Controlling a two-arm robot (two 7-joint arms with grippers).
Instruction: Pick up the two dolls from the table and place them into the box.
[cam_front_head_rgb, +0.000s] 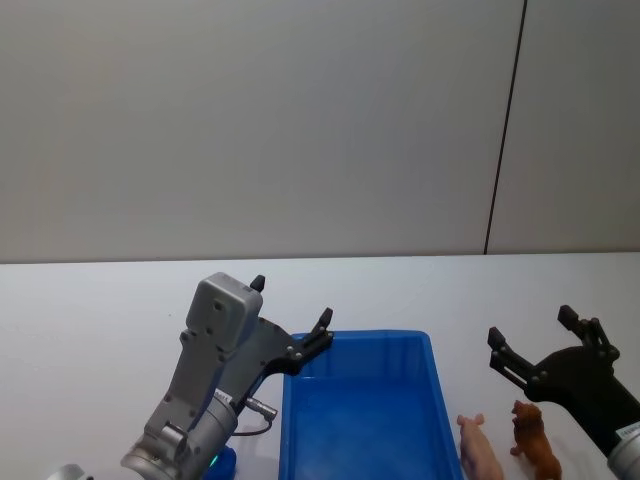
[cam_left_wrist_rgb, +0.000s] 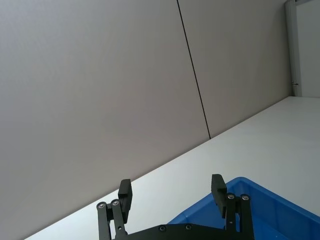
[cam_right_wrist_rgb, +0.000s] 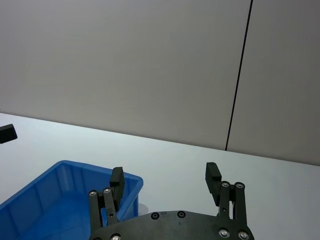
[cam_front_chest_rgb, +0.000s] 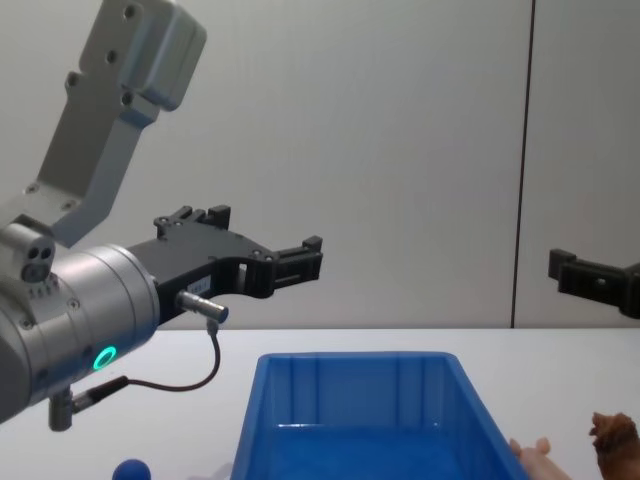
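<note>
Hovering wide open, right gripper (cam_front_head_rgb: 530, 325) hangs near the brown doll (cam_front_head_rgb: 535, 440) at the box's (cam_front_head_rgb: 360, 337) three o'clock, seemingly poised to pick it up. Left gripper (cam_front_head_rgb: 291, 301), equally wide, hangs at ten o'clock.

Spread left end effector (cam_left_wrist_rgb: 171, 182) near box (cam_left_wrist_rgb: 262, 207)

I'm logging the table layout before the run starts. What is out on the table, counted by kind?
Toy figures: 3 (brown shaggy four-legged animal figure, pale pink pig figure, dark blue round-topped toy)
Bins: 1 (bright blue rectangular plastic bin)
Total: 4
</note>
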